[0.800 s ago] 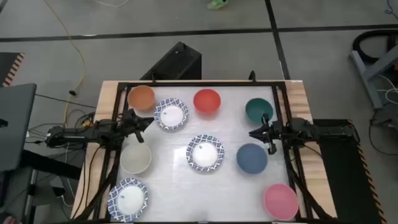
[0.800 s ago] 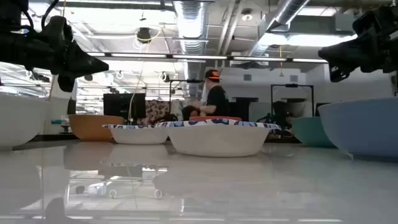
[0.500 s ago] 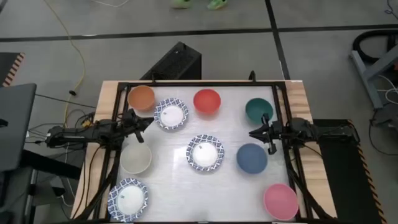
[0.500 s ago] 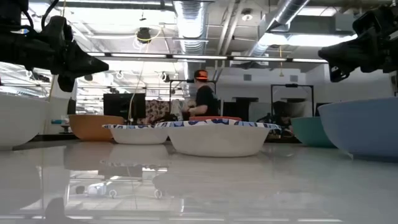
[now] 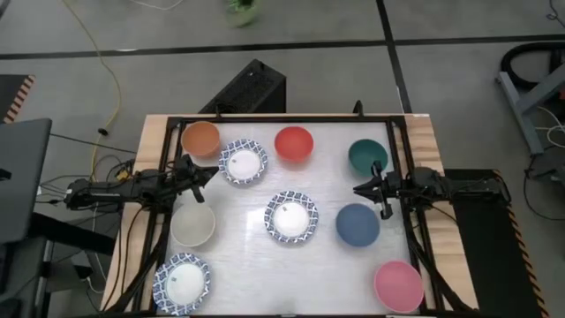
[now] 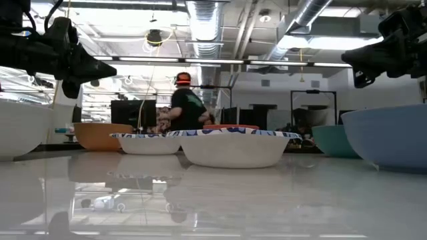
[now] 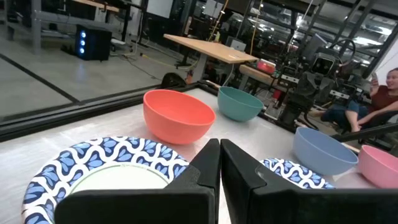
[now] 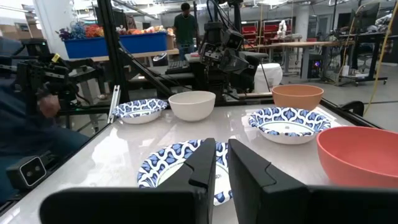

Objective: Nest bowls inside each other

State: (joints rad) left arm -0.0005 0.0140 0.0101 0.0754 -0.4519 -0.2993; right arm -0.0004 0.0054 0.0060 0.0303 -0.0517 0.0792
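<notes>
Left hand (image 5: 205, 174): fingers pressed together, holding nothing, raised just beside the upper blue-rimmed bowl (image 5: 243, 162).
Right hand (image 5: 360, 188): fingers a narrow slit apart, empty, between the dark green bowl (image 5: 367, 156) and the slate-blue bowl (image 5: 357, 224).
Bowls: all separate on the tabletop (image 5: 327, 265), none nested.
Central blue-rimmed bowl (image 5: 291, 217): just beside the slate-blue bowl.
Red bowl (image 5: 294, 143): between the upper blue-rimmed bowl and the dark green bowl.
</notes>
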